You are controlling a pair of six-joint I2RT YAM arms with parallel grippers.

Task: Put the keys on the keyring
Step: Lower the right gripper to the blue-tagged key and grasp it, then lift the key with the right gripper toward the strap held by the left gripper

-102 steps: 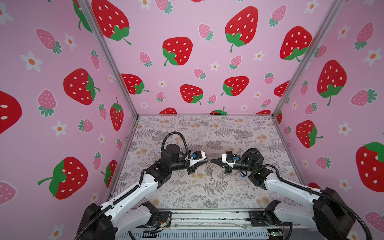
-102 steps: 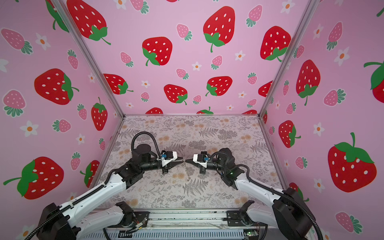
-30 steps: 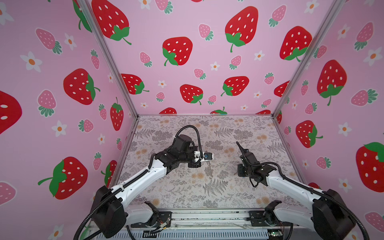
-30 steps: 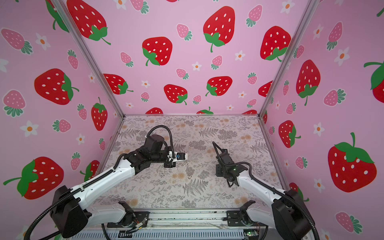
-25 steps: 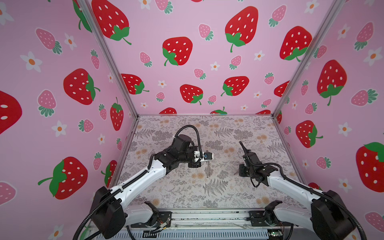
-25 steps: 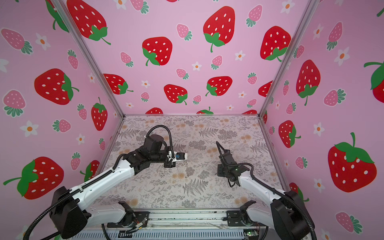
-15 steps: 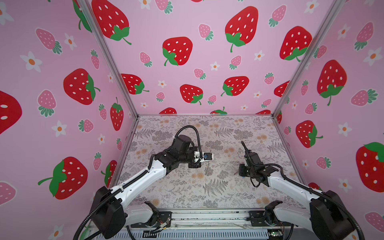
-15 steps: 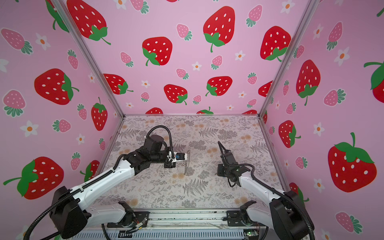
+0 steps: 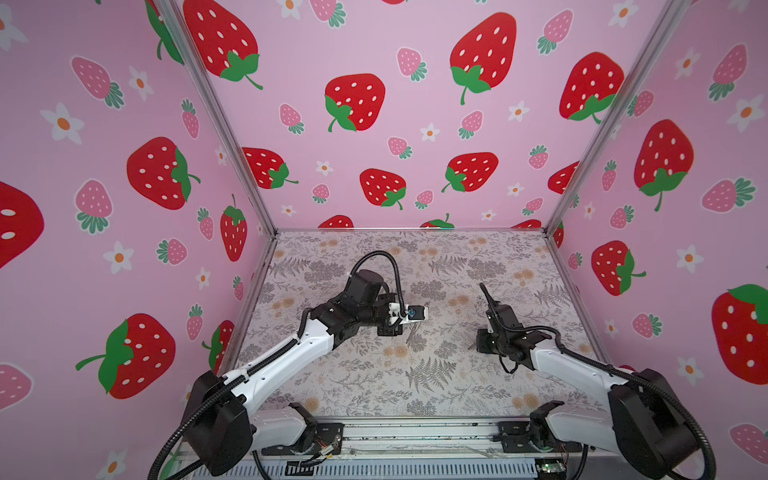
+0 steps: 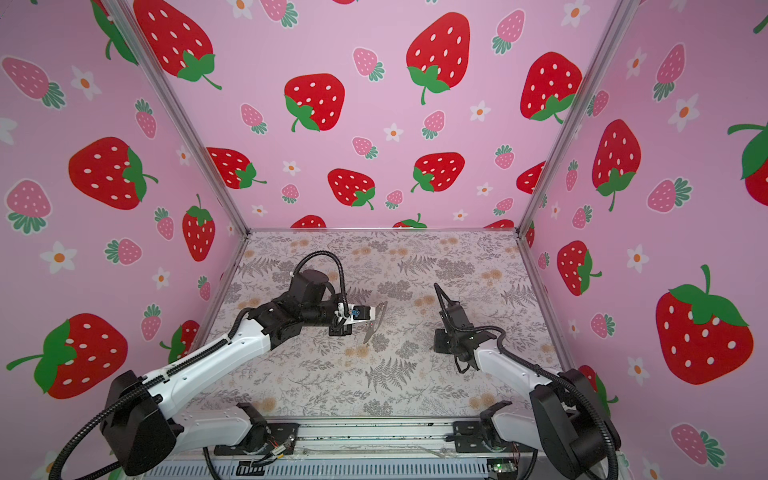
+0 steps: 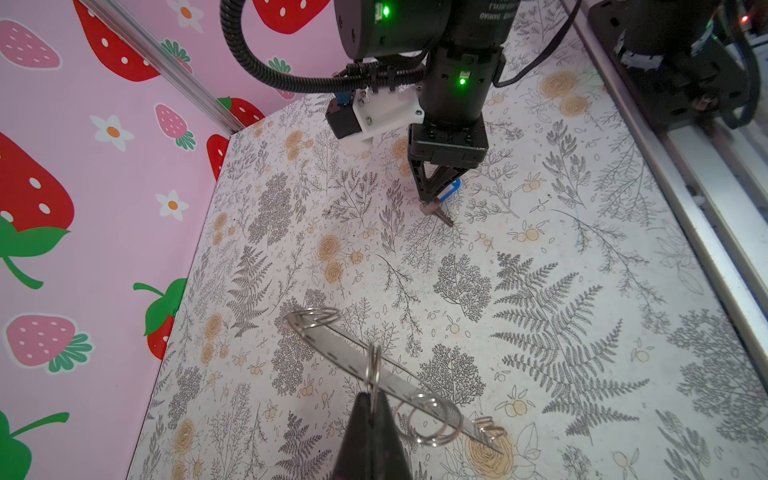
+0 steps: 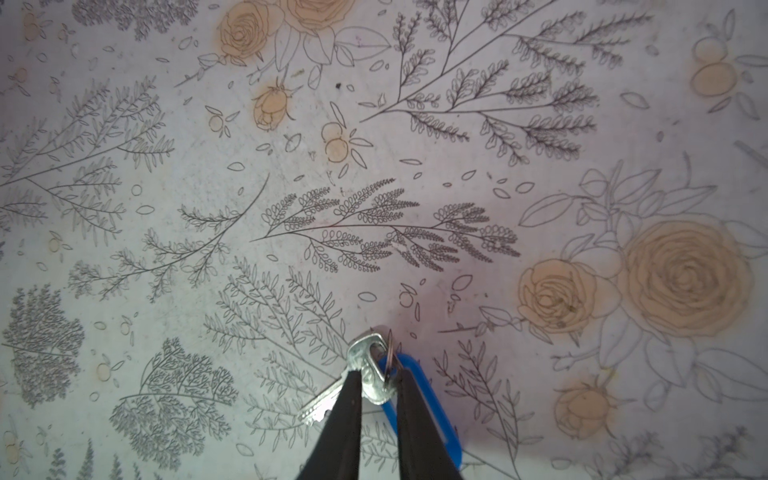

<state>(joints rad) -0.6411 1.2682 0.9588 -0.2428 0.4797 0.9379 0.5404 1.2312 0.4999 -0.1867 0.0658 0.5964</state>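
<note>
Since a few seconds back the two arms have parted. They were nose to nose over the middle of the bench [image 9: 436, 257]; now the right arm has swung out and dipped to the right of centre in both top views, and the left one holds its place near the middle.

The left claw [image 11: 372, 401] is clenched on one of the small metal rings of the keyring [image 11: 349, 360], and the strap hangs from it clear of the bench, a thin curved sliver in a top view [image 10: 376, 318].

The keys [image 12: 362, 353] lie flat on the bench, silver key and blue tag [image 12: 436, 424] joined by a little ring. The right claw [image 12: 378, 376] stands over them, pointing down at a slant with a finger on either side of the key's head. It has not bitten yet.

So the step in hand looks like picking up the key, with the threading not yet begun. Next it likely needs a firm pinch on the flat head, a clean lift, then a carry back towards the middle to meet a ring on the strap. A thin key lying flat could easily slip or twist.
</note>
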